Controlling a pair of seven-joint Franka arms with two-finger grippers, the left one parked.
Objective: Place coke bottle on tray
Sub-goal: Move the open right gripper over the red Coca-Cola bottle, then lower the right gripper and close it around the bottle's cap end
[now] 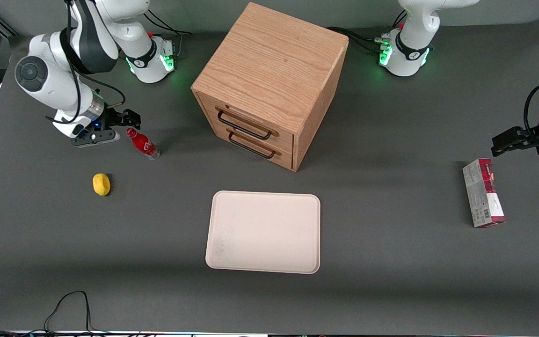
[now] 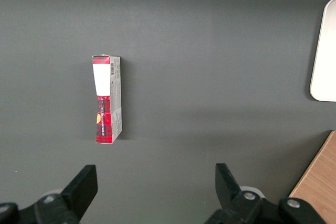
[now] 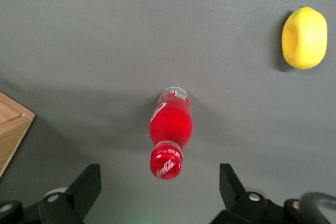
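At the upper left of the front frame, the right arm's gripper (image 1: pixel 119 125) is hanging well above the table, level with the cap end of the coke bottle (image 1: pixel 142 144), and it is holding nothing. The bottle is standing upright on the grey table (image 1: pixel 391 262), cap uppermost and clear base down, free of any contact; this upright stance is leaving its neck and body exposed for a grasp from above. In the right wrist view the two fingers (image 3: pixel 86 184) are standing wide apart with the bottle (image 3: pixel 170 137) centred in the gap between them, which suggests the arm is lining up for a descent and closure, a step not yet done. A lemon (image 1: pixel 101 184) is lying nearer the front camera than the bottle and apart from it, so it is not obstructing the approach. Moving rightward, the wooden drawer cabinet (image 1: pixel 269 79) is sitting at the upper centre, and the tray (image 1: pixel 263 231) is lying flat and bare in front of its drawers, well apart from the bottle. At the right of the frame, a red-and-white carton (image 1: pixel 483 193) is lying toward the parked arm's end of the table.
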